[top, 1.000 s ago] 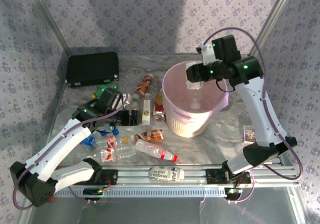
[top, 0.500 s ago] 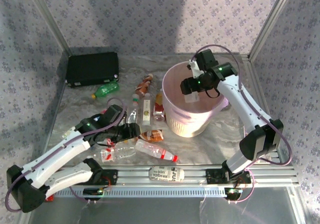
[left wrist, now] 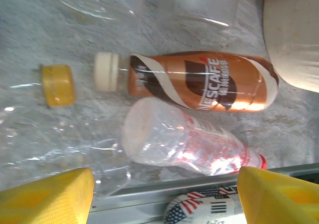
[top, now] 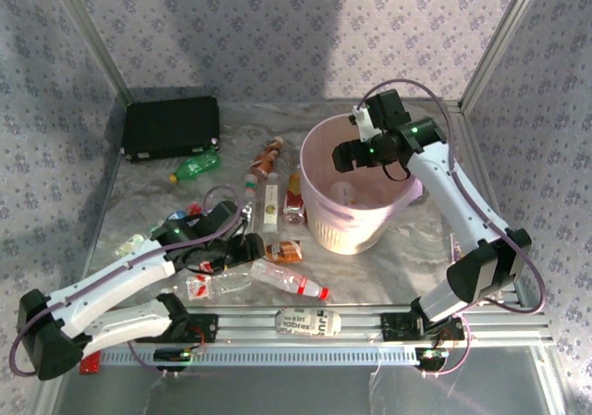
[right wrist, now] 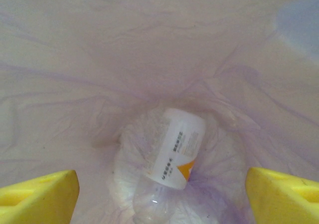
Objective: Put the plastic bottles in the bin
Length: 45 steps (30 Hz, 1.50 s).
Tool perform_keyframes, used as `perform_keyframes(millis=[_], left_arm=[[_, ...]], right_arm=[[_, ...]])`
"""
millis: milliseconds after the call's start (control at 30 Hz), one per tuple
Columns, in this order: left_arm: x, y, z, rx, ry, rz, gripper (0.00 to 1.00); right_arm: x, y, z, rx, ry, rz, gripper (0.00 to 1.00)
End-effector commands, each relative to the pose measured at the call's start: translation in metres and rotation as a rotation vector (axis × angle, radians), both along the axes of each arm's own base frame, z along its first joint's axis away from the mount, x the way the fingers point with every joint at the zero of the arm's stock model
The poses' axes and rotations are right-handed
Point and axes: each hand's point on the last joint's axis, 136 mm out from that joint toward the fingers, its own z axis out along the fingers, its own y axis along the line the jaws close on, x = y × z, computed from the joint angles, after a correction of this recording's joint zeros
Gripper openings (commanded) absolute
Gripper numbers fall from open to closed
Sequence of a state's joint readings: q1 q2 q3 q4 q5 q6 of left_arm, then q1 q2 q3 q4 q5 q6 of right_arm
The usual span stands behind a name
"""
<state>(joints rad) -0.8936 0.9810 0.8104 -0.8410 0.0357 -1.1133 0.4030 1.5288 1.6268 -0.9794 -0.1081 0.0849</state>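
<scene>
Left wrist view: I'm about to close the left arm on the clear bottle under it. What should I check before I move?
1. Left gripper jaws apart and empty: ok.
2. Clear bottle lies between the jaws in the left wrist view: ok.
3. Space around it: the Nescafe bottle lies alongside, seemingly touching: not ok.
4. Height above the target: still too high to close, not ok.
5. Right gripper jaws open over the bin, holding nothing: ok.
6. Bin upright with room, one labelled bottle at its bottom: ok.
</scene>
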Motion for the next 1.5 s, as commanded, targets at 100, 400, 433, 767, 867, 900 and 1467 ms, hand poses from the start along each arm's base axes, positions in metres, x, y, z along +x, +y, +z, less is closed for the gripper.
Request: perform_keyframes(millis=[100, 400, 433, 767, 867, 900, 1467], left_arm=[[0.003, -0.020, 0.000, -0.155, 0.044, 0.267, 0.73], [-0.015, -0.043, -0.021, -0.096, 0.116, 0.322, 0.74], [-0.016, -0.044, -0.024, -0.083, 0.115, 0.328, 0.75], [-0.007, -0.058, -0.046, -0.072, 0.062, 0.396, 0.76], [-0.007, -0.064, -0.051, -0.064, 0.070, 0.396, 0.76], [-0.008, -0.065, -0.050, -0.060, 0.068, 0.394, 0.77], [-0.005, -0.071, -0.087, -0.057, 0.091, 0.432, 0.70]], right_arm=[[-0.008, -0.009, 0.031, 0.021, -0.074, -0.009, 0.89], [-0.009, -0.012, 0.038, 0.074, -0.103, -0.003, 0.89], [-0.009, -0.012, 0.038, 0.078, -0.102, -0.001, 0.89], [-0.019, -0.016, 0.053, 0.133, -0.141, 0.028, 0.89], [-0.019, -0.021, 0.052, 0.141, -0.142, 0.022, 0.89], [-0.020, -0.022, 0.053, 0.143, -0.145, 0.021, 0.89], [-0.021, -0.033, 0.049, 0.166, -0.152, 0.013, 0.88]])
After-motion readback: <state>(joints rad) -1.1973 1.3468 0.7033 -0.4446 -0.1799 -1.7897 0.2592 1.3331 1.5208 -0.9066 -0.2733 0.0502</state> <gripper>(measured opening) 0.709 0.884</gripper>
